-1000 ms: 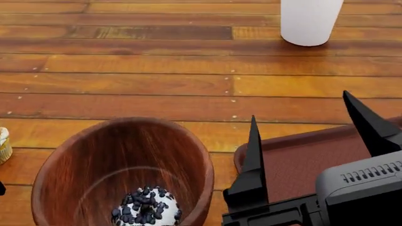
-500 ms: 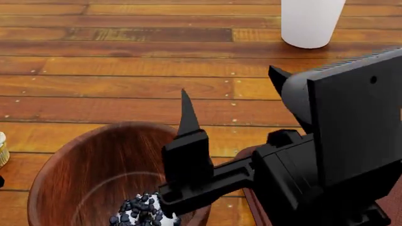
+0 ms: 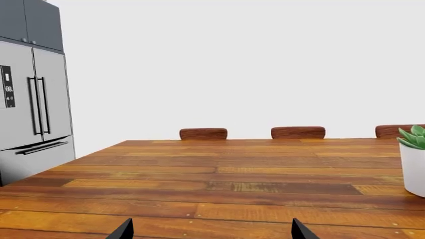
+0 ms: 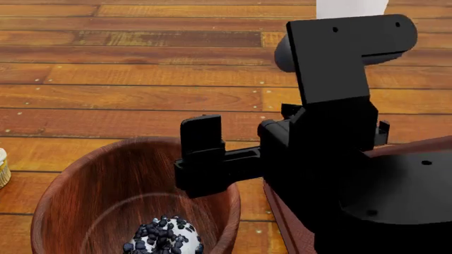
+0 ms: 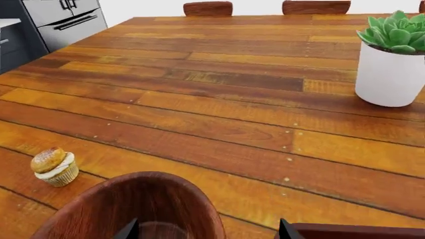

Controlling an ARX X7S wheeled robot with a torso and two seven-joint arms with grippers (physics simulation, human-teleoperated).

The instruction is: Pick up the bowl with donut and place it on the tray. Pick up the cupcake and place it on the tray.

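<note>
The dark wooden bowl (image 4: 106, 190) sits at the front left, with the sprinkled white donut (image 4: 162, 239) inside it. In the right wrist view the bowl (image 5: 133, 204) lies just under my right gripper (image 5: 207, 231), which is open. One fingertip is over the bowl's inside and the other beyond its rim, toward the maroon tray (image 5: 362, 232). My right arm covers most of the tray (image 4: 274, 209) in the head view. The cupcake (image 5: 54, 166) stands left of the bowl. My left gripper (image 3: 210, 231) is open over bare table.
A white pot with a green succulent (image 5: 390, 69) stands at the back right of the wooden table (image 5: 219, 114). Brown chair backs (image 5: 208, 8) line the far edge. A steel fridge (image 3: 33, 99) stands off to the left.
My right arm has swung up, forward and left from over the tray. Its open fingers now straddle the bowl's right rim, and the arm hides most of the tray.
</note>
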